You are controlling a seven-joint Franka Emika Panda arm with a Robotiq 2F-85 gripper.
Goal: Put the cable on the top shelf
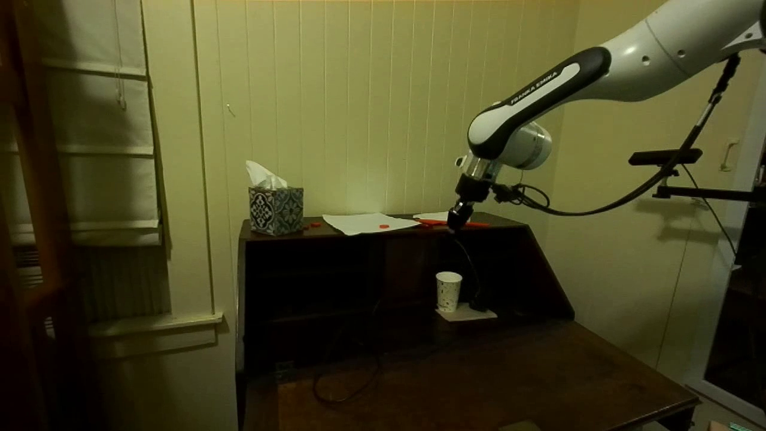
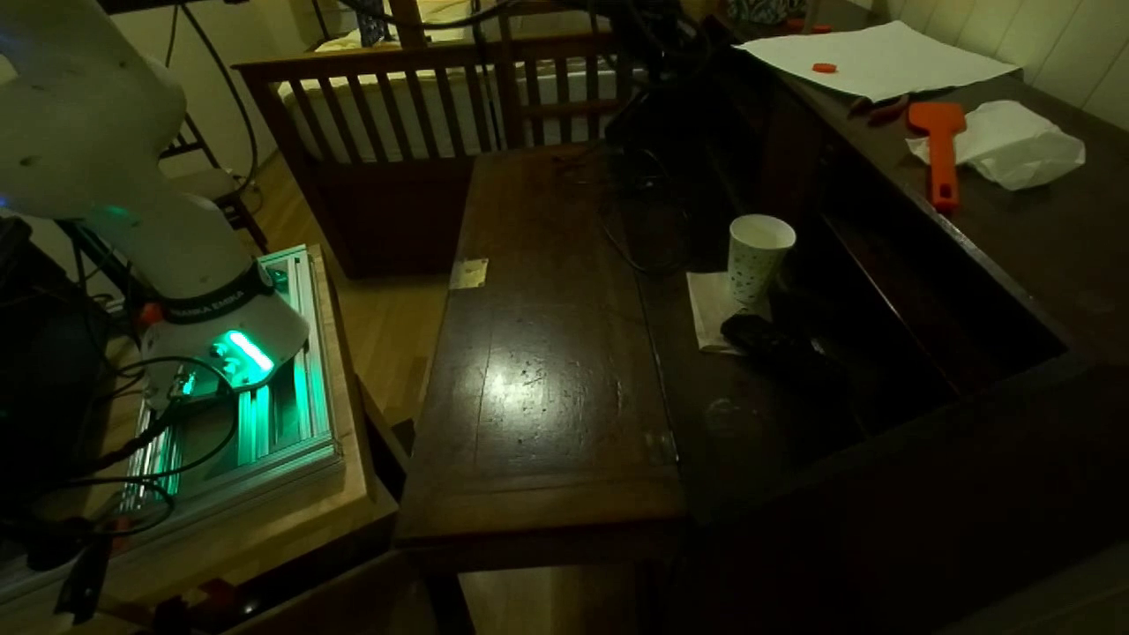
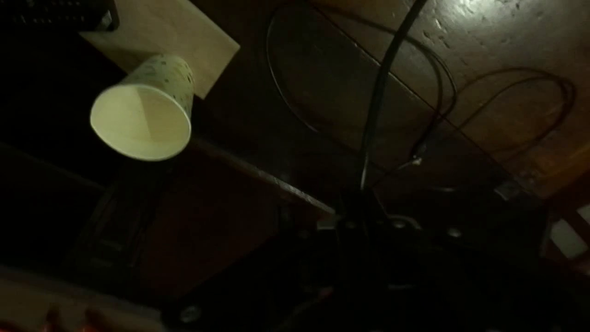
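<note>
The cable is a thin dark cord. My gripper [image 3: 363, 196] is shut on it, and the cable [image 3: 377, 92] runs up from the fingertips in the wrist view, with loose loops lying on the desk. In an exterior view the gripper [image 1: 453, 228] is at the height of the shelf's front edge, and the cable [image 1: 470, 261] hangs below it. A loop on the desk also shows in an exterior view [image 2: 654, 268]. The top shelf [image 1: 313, 232] is the uppermost dark board; it also shows in an exterior view [image 2: 997, 242]. The fingers are very dark.
A paper cup [image 1: 449, 291] stands on a napkin [image 1: 464, 315] beside a black object [image 2: 748, 332]. On the top shelf are a tissue box [image 1: 276, 211], white paper [image 1: 362, 223], an orange tool [image 2: 942, 159], a crumpled white sheet [image 2: 1023, 145] and small red pieces.
</note>
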